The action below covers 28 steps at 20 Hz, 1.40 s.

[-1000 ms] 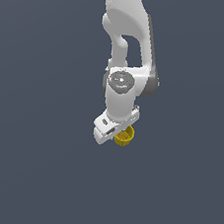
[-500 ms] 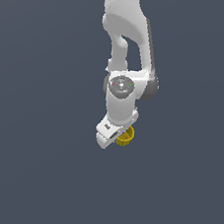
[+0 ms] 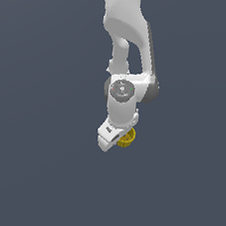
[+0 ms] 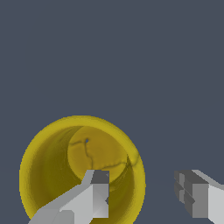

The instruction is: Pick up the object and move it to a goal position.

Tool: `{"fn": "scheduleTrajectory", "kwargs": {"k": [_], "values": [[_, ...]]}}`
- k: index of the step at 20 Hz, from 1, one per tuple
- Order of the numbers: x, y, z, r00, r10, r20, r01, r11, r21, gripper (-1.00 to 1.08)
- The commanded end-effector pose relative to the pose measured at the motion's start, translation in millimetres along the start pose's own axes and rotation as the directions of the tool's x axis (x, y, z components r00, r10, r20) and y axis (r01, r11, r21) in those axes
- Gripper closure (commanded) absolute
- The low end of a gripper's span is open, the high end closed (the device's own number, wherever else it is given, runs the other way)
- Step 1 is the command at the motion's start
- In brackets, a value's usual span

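The jaws stand spread apart in the wrist view, released and clamping nothing: one finger (image 4: 94, 192) reaches down inside the mouth of the yellow cup (image 4: 57, 153), while the other finger (image 4: 194, 192) hangs well outside the cup's wall, over bare grey bench (image 4: 131, 52). The cup's rim on that side lies between the two fingers, with a clear gap left to the outer finger. Whether the inner finger touches the cup's inside wall cannot be told; it overlaps the rim and part of the floor of the cup in this view.

The cup sits upright with its hollow facing the wrist camera, its paler yellow bottom showing thin dark crack-like lines.

In the exterior view the white arm (image 3: 127, 31) comes down from the top of the picture and bends at the wrist, so that the gripper (image 3: 113, 137) is low over the bench. The yellow cup (image 3: 127, 139) peeks out just at the exterior view's right of the gripper body, partly hidden behind it. The plain dark grey bench (image 3: 28, 165) surrounds the cup and gripper.
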<state>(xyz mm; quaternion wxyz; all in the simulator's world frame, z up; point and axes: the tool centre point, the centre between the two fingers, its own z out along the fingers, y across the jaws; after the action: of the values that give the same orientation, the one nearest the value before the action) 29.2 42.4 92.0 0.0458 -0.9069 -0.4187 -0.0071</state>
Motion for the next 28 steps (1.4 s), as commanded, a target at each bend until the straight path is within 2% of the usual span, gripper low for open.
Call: {"fn": "scheduleTrajectory", "kwargs": {"k": [1, 6, 7, 20, 28], "values": [[0, -1, 11, 1.0, -0.002, 0.001, 0.002, 1.0, 0.001, -0.2], [-1, -1, 21, 1.0, -0.003, 0.001, 0.003, 1.0, 0.001, -0.2], [-1, -1, 21, 1.0, -0.003, 0.001, 0.003, 1.0, 0.001, 1.08], [0, 0, 19, 1.0, -0.008, -0.004, 0.008, 1.0, -0.002, 1.08], [7, 14, 4, 0.997, -0.064, -0.054, 0.062, 0.997, -0.035, 1.08]]}}
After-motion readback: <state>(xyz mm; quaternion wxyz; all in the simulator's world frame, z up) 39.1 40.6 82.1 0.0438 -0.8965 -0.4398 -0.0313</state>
